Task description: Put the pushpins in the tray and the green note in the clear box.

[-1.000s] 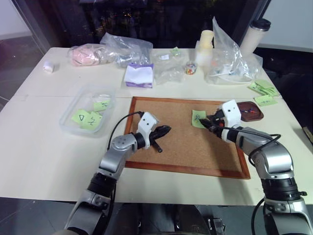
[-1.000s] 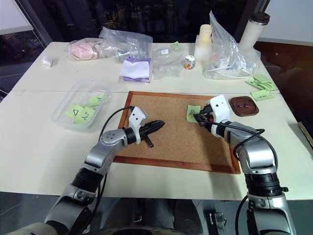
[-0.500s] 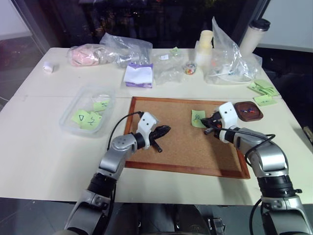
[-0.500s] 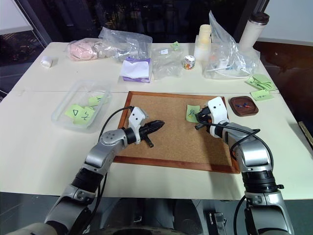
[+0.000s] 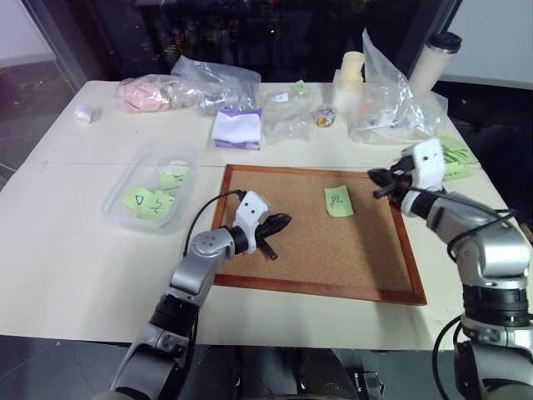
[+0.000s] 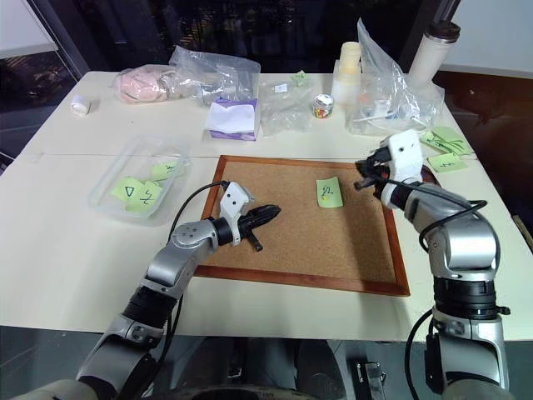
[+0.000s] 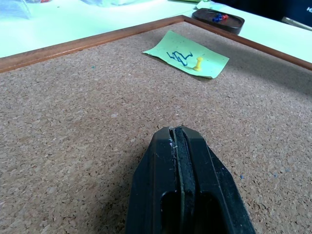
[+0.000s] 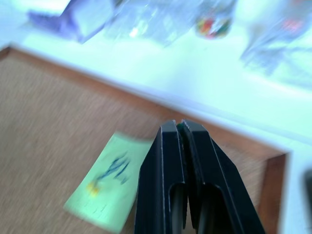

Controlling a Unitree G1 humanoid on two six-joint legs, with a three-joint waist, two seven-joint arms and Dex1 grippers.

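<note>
Here one green note (image 5: pixel 337 201) keeps one yellow pushpin (image 7: pixel 198 64) on the corkboard (image 5: pixel 316 250).

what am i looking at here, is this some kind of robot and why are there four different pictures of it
Yes, it is a two-armed robot standing at a table. The two wide pictures come from a pair of cameras in its head and show the same scene from above. The two close-ups come from a camera on each wrist, looking along that arm's black two-fingered tool.

The left tool is shut and sits low over a corkboard. The right tool is shut too, raised near the board's far right corner; whether it pinches a pin is too small to tell.

On the board lies a green note with a yellow pushpin in it. Beside the board are a dark tray with pins, a clear box of notes, and plastic bags behind.
</note>
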